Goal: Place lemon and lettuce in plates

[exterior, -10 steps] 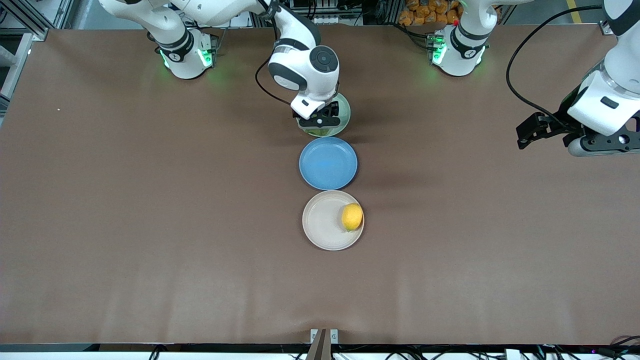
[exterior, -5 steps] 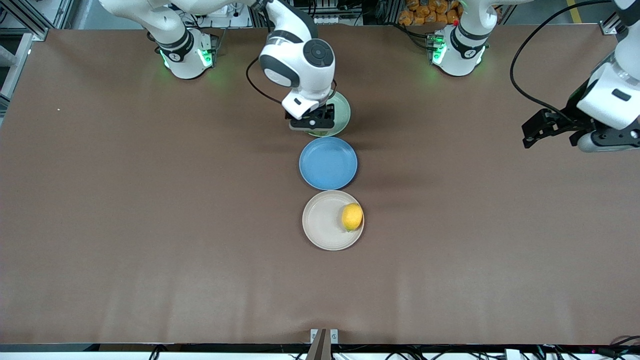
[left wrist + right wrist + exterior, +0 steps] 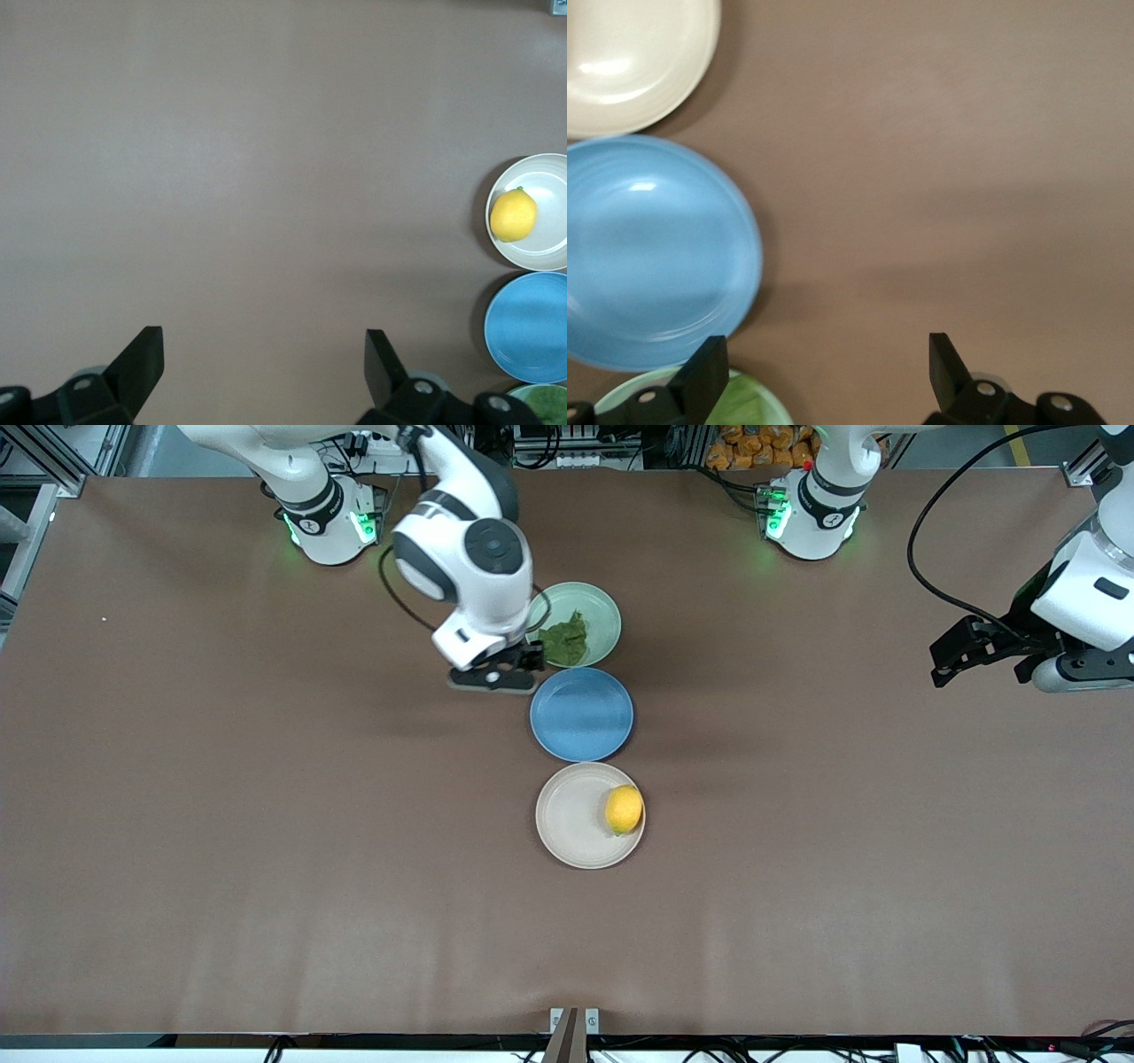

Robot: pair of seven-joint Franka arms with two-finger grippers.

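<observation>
The lettuce lies in the pale green plate. The lemon rests in the beige plate, by its rim toward the left arm's end. My right gripper is open and empty, over bare table beside the green plate, toward the right arm's end. Its wrist view shows its open jaws over bare table. My left gripper is open and empty, up over the left arm's end of the table. Its wrist view shows the lemon in the beige plate.
An empty blue plate sits between the green and beige plates, all three in one row. It also shows in the right wrist view and the left wrist view. Both arm bases stand along the table's edge farthest from the camera.
My right gripper has moved off the green plate toward the right arm's end, and the lettuce now shows lying in that plate. My left gripper has shifted slightly.
</observation>
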